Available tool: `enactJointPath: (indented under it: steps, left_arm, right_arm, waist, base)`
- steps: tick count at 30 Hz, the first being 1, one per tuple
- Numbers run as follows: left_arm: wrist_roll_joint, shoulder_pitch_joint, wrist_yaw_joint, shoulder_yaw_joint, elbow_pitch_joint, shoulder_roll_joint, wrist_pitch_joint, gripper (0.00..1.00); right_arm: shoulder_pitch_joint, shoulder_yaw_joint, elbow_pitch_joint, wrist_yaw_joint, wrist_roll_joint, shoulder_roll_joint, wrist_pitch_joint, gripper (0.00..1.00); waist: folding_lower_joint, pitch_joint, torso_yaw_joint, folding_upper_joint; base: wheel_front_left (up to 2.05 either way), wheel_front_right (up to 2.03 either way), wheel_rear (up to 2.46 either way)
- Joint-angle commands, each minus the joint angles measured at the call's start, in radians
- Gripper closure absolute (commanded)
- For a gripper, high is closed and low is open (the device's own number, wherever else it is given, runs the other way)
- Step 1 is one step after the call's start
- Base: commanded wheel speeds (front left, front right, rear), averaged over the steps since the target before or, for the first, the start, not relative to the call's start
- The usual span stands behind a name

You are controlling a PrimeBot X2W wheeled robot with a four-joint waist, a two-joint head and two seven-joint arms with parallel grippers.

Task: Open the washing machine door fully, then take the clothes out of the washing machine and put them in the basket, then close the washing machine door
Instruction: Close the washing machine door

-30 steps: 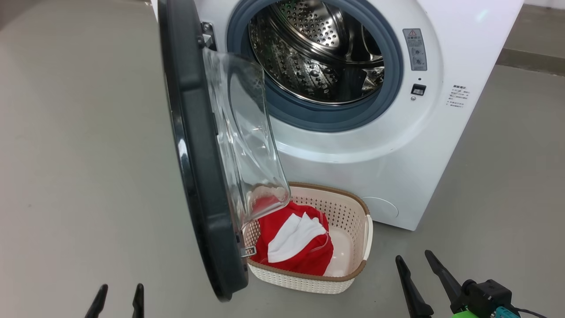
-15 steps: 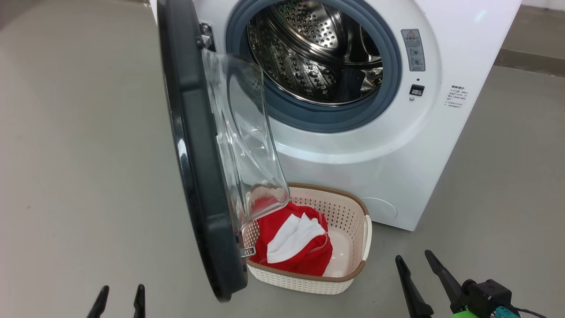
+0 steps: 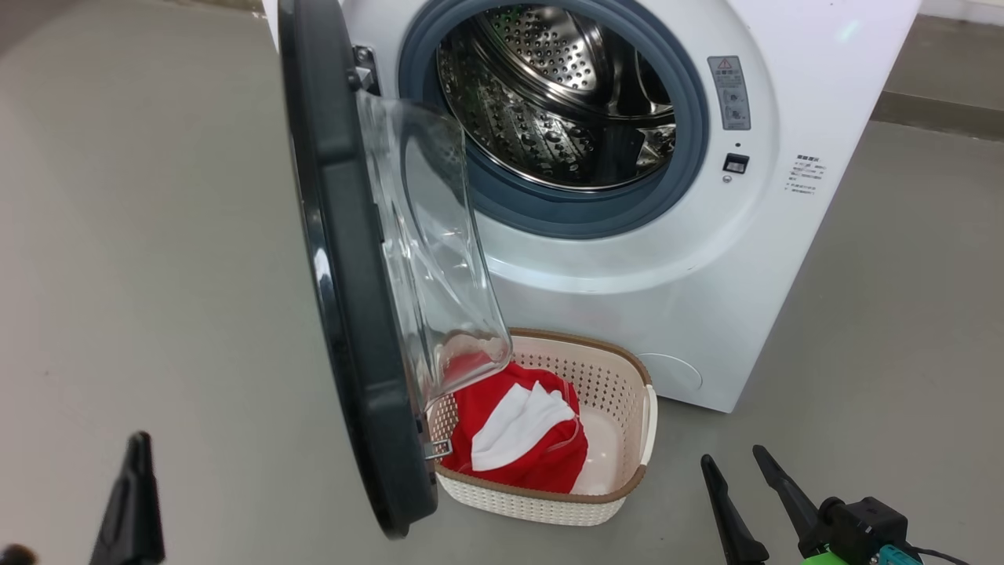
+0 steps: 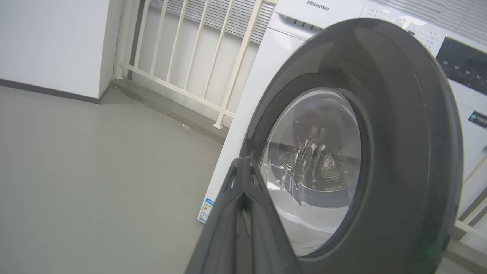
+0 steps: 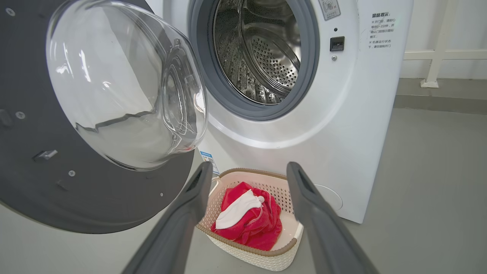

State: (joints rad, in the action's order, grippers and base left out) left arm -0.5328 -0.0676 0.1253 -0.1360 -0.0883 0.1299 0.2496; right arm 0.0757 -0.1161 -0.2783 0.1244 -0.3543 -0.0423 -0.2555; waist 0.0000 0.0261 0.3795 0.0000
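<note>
Grey floor [image 3: 157, 235] holds the basket [image 3: 613, 375] with the red clothes [image 3: 549, 463] in it, so only shutting the wide-open washing machine door [image 3: 345, 275] looks left; left gripper [image 4: 242, 171] is pinched closed, right gripper [image 3: 733, 459] wide, empty.

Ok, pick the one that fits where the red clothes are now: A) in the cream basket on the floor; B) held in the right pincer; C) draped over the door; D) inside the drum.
A: the clothes lie bunched in the basket, which stands on the floor before the washing machine.

Door [image 3: 345, 259] open, red clothes [image 3: 522, 439] in basket [image 3: 627, 373]
</note>
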Motion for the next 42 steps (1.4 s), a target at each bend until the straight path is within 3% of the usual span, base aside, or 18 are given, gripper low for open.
enactJointPath:
  steps: [1,5,8,11,13,15,19,25,42]
  left_arm:
    - [-0.079,0.053,0.005,-0.031,0.021,0.025,0.012,1.00]
    - [-0.487,0.094,0.005,0.017,-0.012,0.092,-0.005,1.00]
    - [-0.762,0.112,0.005,0.044,0.019,0.154,-0.108,1.00]
    - [-0.970,0.111,0.005,0.058,0.065,0.198,-0.245,1.00]
    - [-1.103,0.112,0.005,0.055,0.100,0.198,-0.349,1.00]
    - [-1.211,0.105,0.005,0.060,0.138,0.212,-0.523,1.00]
    - [-1.254,0.099,0.005,0.065,0.148,0.217,-0.717,1.00]
    - [-1.243,0.124,0.005,0.028,0.127,0.175,-0.858,1.00]
    - [-1.120,0.243,0.005,-0.005,0.103,0.031,-1.000,1.00]
  right_arm:
    - [-0.028,-0.028,0.021,0.006,-0.006,-0.008,-0.006,0.00]
    - [-0.031,-0.031,0.021,0.006,-0.009,-0.008,-0.006,0.00]
    - [-0.034,-0.031,0.023,0.006,-0.010,-0.008,-0.006,0.00]
    - [-0.035,-0.027,0.025,0.006,-0.008,-0.008,-0.006,0.00]
    - [-0.036,-0.023,0.026,0.006,-0.006,-0.008,-0.006,0.00]
    - [-0.041,-0.022,0.026,0.006,-0.002,-0.008,-0.006,0.00]
    - [-0.051,-0.017,0.027,0.006,0.002,-0.008,-0.006,0.00]
    - [-0.062,-0.014,0.029,0.006,0.007,-0.008,-0.006,0.00]
    - [-0.107,-0.005,0.038,0.006,0.014,-0.008,-0.006,0.00]
  waist:
    - [0.0000,-0.001,-0.003,0.0000]
    - [0.0000,-0.005,-0.018,0.0000]
    - [0.0000,-0.014,-0.030,0.0000]
    - [0.0000,-0.024,-0.042,0.0000]
    - [0.0000,-0.031,-0.047,0.0000]
    - [0.0000,-0.042,-0.056,0.0000]
    - [0.0000,-0.054,-0.065,0.0000]
    - [0.0000,-0.068,-0.084,0.0000]
    - [0.0000,-0.135,-0.154,0.0000]
  base:
    - [0.00,0.00,0.00]
    - [0.00,0.00,0.00]
    - [0.00,0.00,0.00]
    - [0.00,0.00,0.00]
    - [0.00,0.00,0.00]
    - [0.00,0.00,0.00]
    - [0.00,0.00,0.00]
    - [0.00,0.00,0.00]
    - [0.00,0.00,0.00]
